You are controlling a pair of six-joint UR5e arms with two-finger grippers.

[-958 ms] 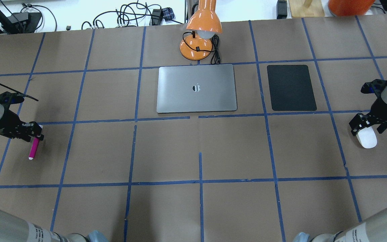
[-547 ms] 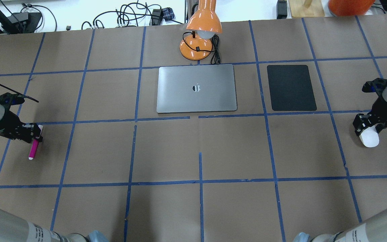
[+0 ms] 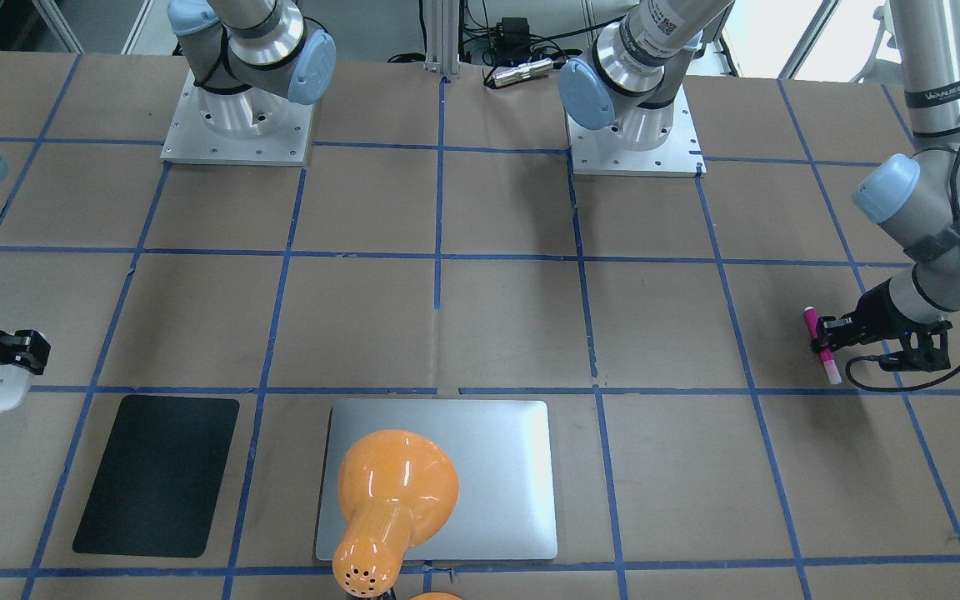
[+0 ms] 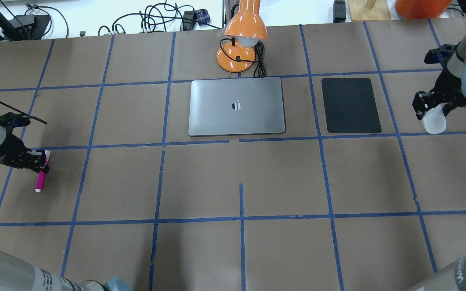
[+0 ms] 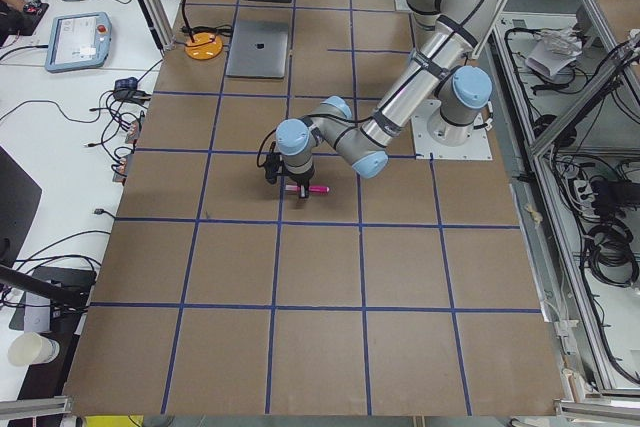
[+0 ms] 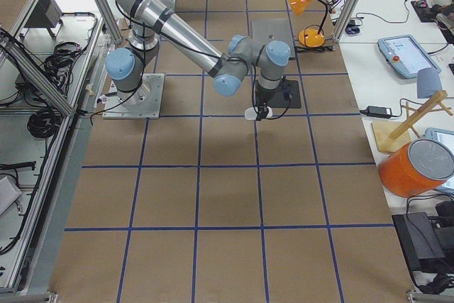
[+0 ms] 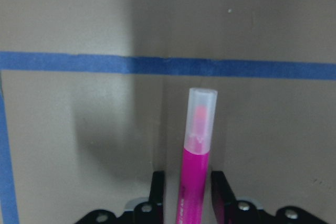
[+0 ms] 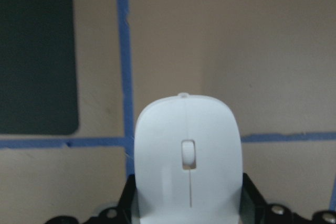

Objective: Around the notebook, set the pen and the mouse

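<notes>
The magenta pen (image 4: 40,174) lies on the brown table at the far left. My left gripper (image 4: 43,161) is low over its capped half, and in the left wrist view its two fingers (image 7: 157,184) stand close on either side of the pen (image 7: 195,182), closing on it. The white mouse (image 4: 435,122) is at the far right, held in my shut right gripper (image 4: 433,108) just right of the black mat. In the right wrist view the mouse (image 8: 186,150) fills the space between the jaws. The silver notebook (image 4: 237,107) lies flat at the table's far centre.
A black mat (image 4: 351,105) lies right of the notebook. An orange desk lamp (image 4: 241,44) with its cord stands just behind the notebook and hides part of the notebook (image 3: 497,467) in the front-facing view. Blue tape lines grid the table.
My right gripper has carried the mouse away from the robot, to beside the black mat's right edge. My left gripper's fingers have drawn in around the pen, which has stayed in place.
</notes>
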